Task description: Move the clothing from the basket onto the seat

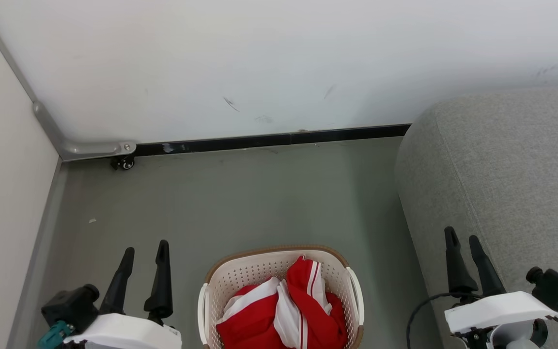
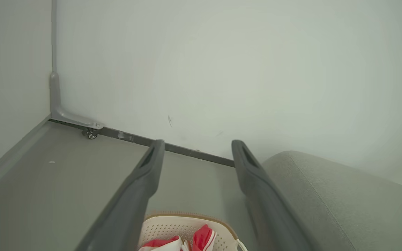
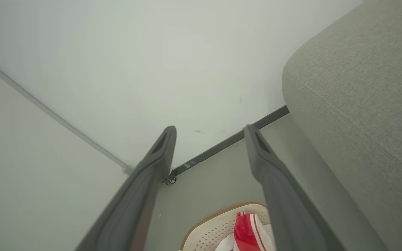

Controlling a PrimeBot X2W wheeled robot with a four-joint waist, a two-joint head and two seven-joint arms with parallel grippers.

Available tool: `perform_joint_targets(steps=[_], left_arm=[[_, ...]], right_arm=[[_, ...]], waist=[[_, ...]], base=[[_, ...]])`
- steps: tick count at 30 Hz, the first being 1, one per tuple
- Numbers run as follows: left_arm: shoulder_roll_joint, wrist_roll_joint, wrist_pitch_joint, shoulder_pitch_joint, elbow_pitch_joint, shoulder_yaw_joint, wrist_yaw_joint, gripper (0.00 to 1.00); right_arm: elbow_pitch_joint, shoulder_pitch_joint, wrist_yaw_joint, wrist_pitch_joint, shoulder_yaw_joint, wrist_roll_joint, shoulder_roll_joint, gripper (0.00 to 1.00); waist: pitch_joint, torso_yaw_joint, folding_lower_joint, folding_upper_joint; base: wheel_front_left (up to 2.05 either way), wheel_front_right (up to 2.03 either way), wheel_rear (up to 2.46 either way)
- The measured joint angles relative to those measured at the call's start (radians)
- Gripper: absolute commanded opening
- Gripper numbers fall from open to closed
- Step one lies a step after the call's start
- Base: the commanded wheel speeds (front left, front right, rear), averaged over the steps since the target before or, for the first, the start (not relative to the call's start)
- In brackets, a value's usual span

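A: Nearest first: left gripper (image 1: 146, 246) low left in the head view, right gripper (image 1: 462, 234) low right; both sets of jaws spread wide, released, gripping nothing.

B: Clothing?

A: The clothing (image 1: 284, 315) is heaped in the basket (image 1: 240, 274); red with white panels and thin white stripes; one red fold stands up near the middle, about level with the brown rim.

B: Where is it against the jaws?

A: Between the two grippers and lower in the view than their fingertips; well apart from both, no contact; left jaws hang over bare floor (image 1: 259, 194) left of the basket; right jaws show against the rounded edge of the seat (image 1: 502, 165).

B: Seat and basket?

A: Grey seat on the robot's right; basket on the floor near it, a strip of floor between them.

B: Wrist views?

A: Left wrist view: basket and clothing at the bottom edge, between the two dark fingers, below their tips; right wrist view: much the same, clothing partly hidden behind the right-hand finger; white wall (image 1: 279, 63) beyond.
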Motion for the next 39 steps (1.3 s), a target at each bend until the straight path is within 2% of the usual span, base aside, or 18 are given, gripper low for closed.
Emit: perform_joint_targets(steps=[22,27,39], left_arm=[[0.003,0.38,-0.077,0.001,0.024,-0.079,0.063,1.0],[0.004,0.447,-0.098,0.002,0.04,-0.081,0.093,1.0],[0.001,0.441,-0.098,0.02,0.088,-0.055,0.117,1.0]], right_arm=[[0.082,-0.02,0.0,-0.059,0.032,-0.347,0.002,1.0],[0.103,-0.032,0.0,-0.071,0.04,-0.43,0.002,1.0],[0.12,-0.033,0.0,-0.08,0.053,-0.442,0.002,1.0]], waist=[[0.002,0.001,-0.0008,0.0],[-0.005,0.002,-0.0009,0.0],[-0.02,0.005,-0.001,0.0]], base=[[0.0,0.0,0.0],[0.0,0.0,0.0],[0.0,0.0,0.0]])
